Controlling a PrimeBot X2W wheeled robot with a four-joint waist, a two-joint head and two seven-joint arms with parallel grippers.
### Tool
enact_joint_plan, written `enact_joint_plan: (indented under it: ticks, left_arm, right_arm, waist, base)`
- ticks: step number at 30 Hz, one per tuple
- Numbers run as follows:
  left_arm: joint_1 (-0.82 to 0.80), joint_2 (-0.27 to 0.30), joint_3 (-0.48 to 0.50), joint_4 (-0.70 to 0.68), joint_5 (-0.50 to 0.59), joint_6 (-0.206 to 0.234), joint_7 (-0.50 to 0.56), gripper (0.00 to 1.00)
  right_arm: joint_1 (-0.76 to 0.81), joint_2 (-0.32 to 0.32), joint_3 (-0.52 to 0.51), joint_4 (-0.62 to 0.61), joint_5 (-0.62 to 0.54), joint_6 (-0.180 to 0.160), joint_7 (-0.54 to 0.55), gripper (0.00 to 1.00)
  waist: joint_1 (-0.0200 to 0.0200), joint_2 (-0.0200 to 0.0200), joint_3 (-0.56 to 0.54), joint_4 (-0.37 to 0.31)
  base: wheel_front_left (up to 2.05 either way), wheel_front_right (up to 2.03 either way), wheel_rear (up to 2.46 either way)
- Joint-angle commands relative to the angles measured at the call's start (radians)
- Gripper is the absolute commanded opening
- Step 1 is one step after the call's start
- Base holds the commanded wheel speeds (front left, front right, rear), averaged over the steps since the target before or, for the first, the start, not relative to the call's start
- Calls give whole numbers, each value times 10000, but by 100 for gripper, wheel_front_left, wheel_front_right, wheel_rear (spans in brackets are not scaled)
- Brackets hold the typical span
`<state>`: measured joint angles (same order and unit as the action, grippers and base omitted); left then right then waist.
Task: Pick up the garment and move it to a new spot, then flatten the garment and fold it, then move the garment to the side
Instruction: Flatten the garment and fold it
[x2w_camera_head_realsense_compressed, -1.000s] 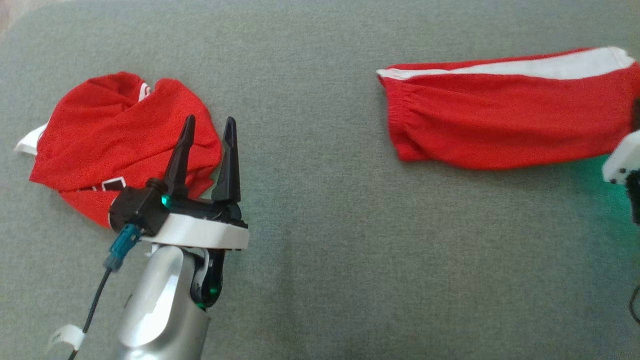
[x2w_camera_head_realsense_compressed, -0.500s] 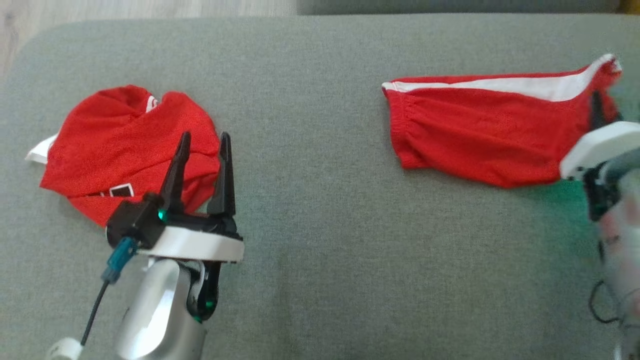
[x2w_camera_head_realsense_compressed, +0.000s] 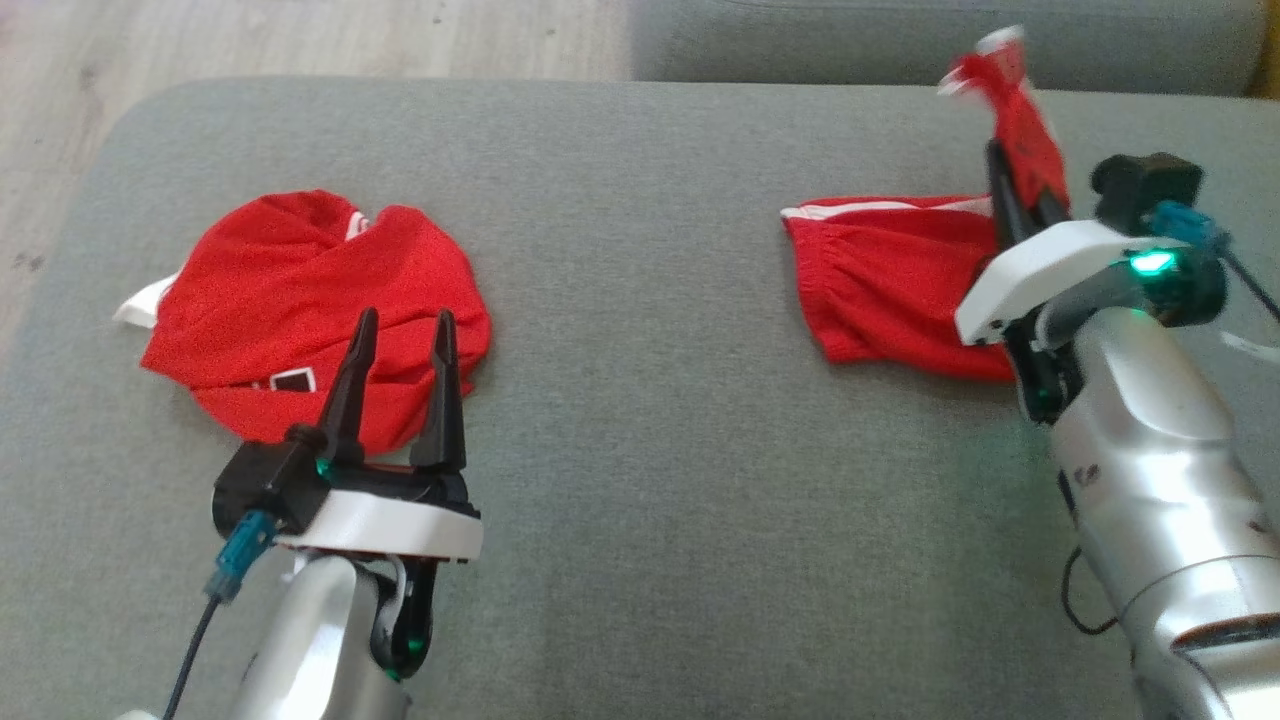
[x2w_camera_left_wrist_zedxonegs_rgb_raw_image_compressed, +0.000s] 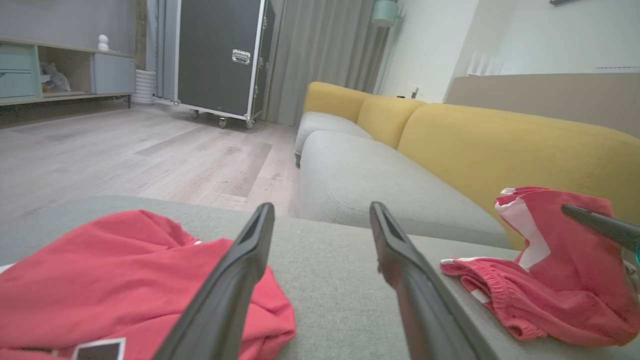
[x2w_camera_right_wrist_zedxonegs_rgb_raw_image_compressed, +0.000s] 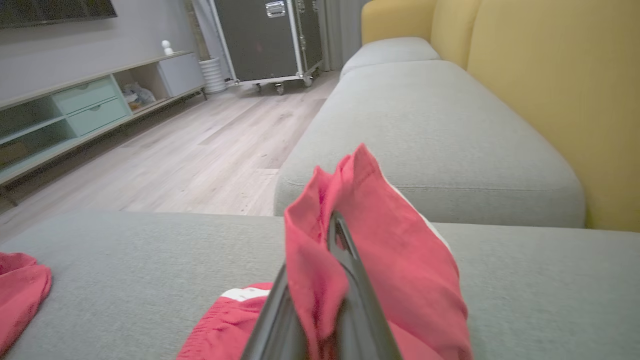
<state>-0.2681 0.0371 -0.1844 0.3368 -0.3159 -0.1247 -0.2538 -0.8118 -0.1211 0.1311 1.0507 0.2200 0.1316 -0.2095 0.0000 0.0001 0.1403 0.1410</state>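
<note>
- Right then, my right jaws were pressed together on one end of the red shorts (x2w_camera_head_realsense_compressed: 880, 300), pinching a bunch of cloth that stuck up past the tips at the upper right of the head view.
- Most of the shorts lay on the grey cushion (x2w_camera_head_realsense_compressed: 650, 480), right of centre, with the gathered waistband toward the middle of the frame and a white stripe along the upper edge. Only the pinched end was lifted.
- At the bottom centre of my right wrist view, red fabric draped over both sides of my closed fingers (x2w_camera_right_wrist_zedxonegs_rgb_raw_image_compressed: 367, 325).
- My left jaws stood spread wide at the lower left of the head view, gripping nothing. Their tips overlapped the near edge of a crumpled red jersey (x2w_camera_head_realsense_compressed: 320, 290); I could not tell if they touched it.
- That jersey sat at the left of the cushion, well apart from the shorts.
- Wooden floor (x2w_camera_head_realsense_compressed: 300, 40) showed at the upper left, and a yellow sofa back (x2w_camera_left_wrist_zedxonegs_rgb_raw_image_compressed: 500, 145) at the right of my left wrist view.
</note>
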Motion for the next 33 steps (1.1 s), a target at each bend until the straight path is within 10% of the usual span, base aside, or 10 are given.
enact_joint_plan:
  ticks: [1, 19, 21, 33]
  left_arm:
    - [-142, 131, 363, -312, 36, -41, -80, 100]
    - [4, 132, 435, -290, 34, -41, -80, 100]
    - [4, 132, 446, -272, 59, -39, -80, 100]
    - [46, 196, 648, -466, 129, -19, -80, 100]
  right_arm:
    - [-184, 215, 385, -368, 161, -9, 2, 0]
    - [527, 522, 3156, 94, 1244, -9, 127, 0]
    - [537, 573, 3478, 256, 1184, -9, 64, 100]
    - [548, 519, 4382, -635, 2349, -9, -396, 100]
  waist:
    - [0, -1, -82, 175]
    - [0, -1, -135, 615]
    - [0, -1, -142, 503]
    - [0, -1, -507, -698]
  base:
    - [0, 0, 0]
    - [0, 0, 0]
    - [0, 0, 0]
    - [0, 0, 0]
